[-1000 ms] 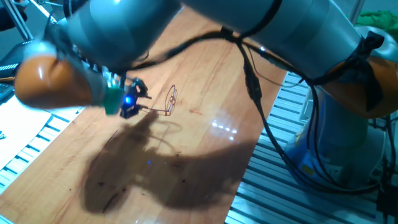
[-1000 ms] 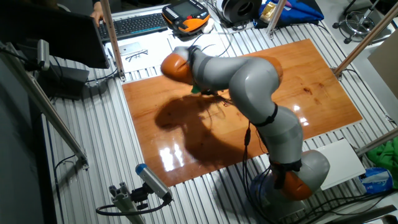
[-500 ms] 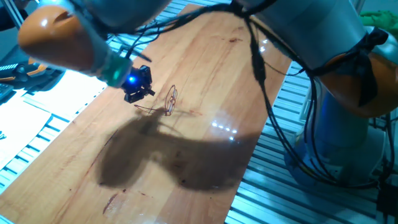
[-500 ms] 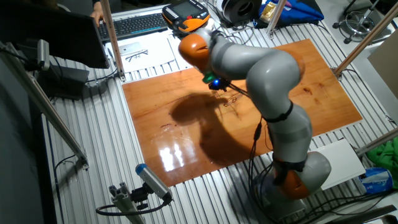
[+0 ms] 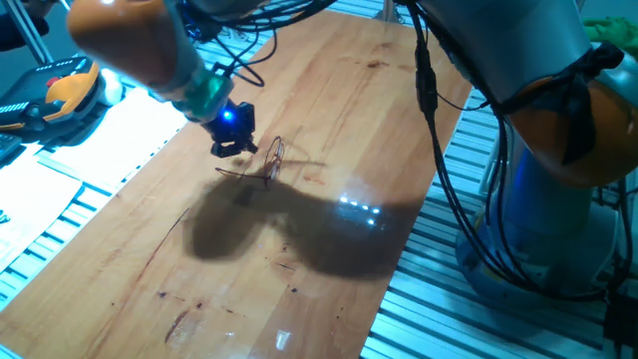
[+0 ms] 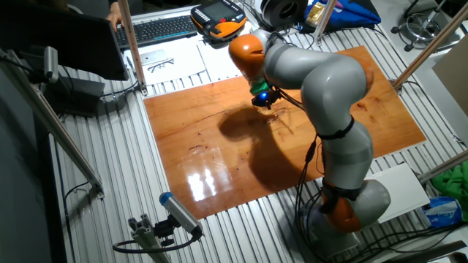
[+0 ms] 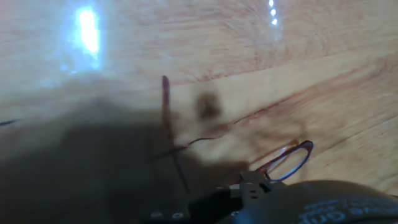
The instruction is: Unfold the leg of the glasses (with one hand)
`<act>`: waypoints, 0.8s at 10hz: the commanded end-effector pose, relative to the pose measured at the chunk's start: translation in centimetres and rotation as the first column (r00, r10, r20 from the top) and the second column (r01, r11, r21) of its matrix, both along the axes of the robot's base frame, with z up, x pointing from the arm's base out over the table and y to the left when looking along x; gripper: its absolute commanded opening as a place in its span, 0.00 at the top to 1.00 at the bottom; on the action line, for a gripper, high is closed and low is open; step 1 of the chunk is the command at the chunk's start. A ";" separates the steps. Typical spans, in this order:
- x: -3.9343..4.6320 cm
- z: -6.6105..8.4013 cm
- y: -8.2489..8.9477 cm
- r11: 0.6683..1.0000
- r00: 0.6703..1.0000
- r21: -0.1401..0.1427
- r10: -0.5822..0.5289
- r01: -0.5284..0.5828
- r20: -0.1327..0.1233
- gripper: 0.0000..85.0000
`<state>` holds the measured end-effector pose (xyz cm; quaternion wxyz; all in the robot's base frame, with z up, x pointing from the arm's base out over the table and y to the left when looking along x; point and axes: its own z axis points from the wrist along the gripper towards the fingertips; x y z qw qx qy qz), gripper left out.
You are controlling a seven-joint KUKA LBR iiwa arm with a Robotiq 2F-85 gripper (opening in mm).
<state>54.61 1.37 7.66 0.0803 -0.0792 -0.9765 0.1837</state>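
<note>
The glasses [image 5: 273, 160] stand on the wooden table [image 5: 329, 100], thin reddish-brown wire rims upright and one fine leg stretching left along the wood to about [image 5: 224, 172]. My gripper [image 5: 232, 147], small and black under a blue light, hovers just left of and above the rims, clear of the leg. From the other fixed view the gripper [image 6: 262, 101] is just up-left of the glasses [image 6: 276, 115]. In the hand view one oval rim [image 7: 289, 160] shows at lower right and a leg [image 7: 166, 115] runs across the wood. The jaws are shut.
The arm's shadow [image 5: 289, 224] falls on the wood below the glasses. A keyboard [image 6: 157, 29], an orange handset [image 6: 218, 18] and papers with another pair of glasses [image 6: 161, 64] lie beyond the table's far edge. Metal posts [image 6: 131, 44] stand at the corners.
The arm has shifted a little right and up; the gripper is still close beside the rims. The glasses stay put.
</note>
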 end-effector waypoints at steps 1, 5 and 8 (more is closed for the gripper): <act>-0.13 -0.1 -0.2 1.000 1.000 -0.018 0.011 -0.011 -0.010 1.00; -1.01 -1.6 -0.9 0.999 0.998 -0.045 0.005 -0.008 -0.064 1.00; -1.48 -2.0 -1.7 1.000 0.996 -0.023 -0.005 0.003 -0.093 1.00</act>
